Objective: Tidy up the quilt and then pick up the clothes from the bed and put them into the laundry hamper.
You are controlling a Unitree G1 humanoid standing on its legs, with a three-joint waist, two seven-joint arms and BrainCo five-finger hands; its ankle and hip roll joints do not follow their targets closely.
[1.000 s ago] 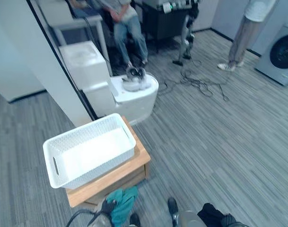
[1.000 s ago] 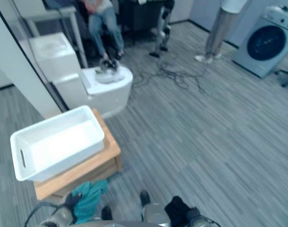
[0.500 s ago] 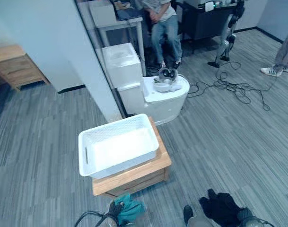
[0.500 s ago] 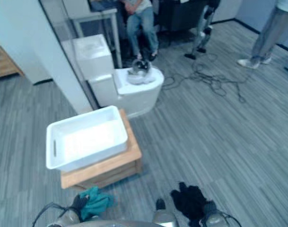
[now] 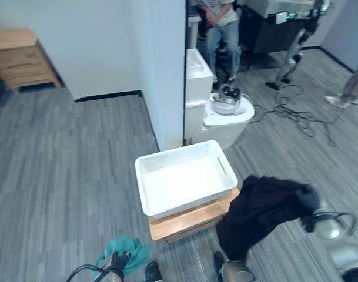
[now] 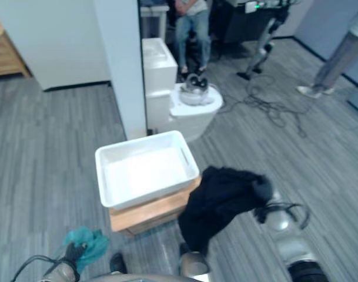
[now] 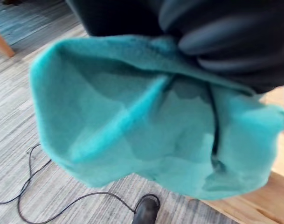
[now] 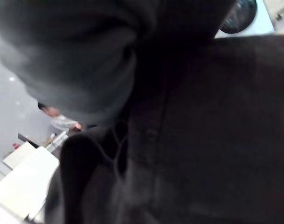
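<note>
Right hand is raised out beside the white hamper, its fingers bunched in a black garment that hangs in a long drape from the hand toward the floor; the right wrist view shows dark cloth pressed close against the hand, so the grasp reads as closed on the fabric, though how much cloth is actually caught I cannot tell. Low at the robot's left side, the left hand clutches a teal garment, which bulges round the fingers in the left wrist view. Neither piece is in the hamper yet; the hamper sits on a low wooden stand, apparently with nothing inside, and the black garment's near edge is just beside the stand's corner. The main risk is the hanging tail: if the right hand swings across at this height, the loose lower part could drag over the hamper's rim and spill outside, or tug the light hamper along its stand. A thin grasp could also let the garment slip free before it clears the rim. The teal piece hangs well below the rim and would need a clear lift first, or it may snag on the stand. A person sits beyond the white toilet, well apart.
</note>
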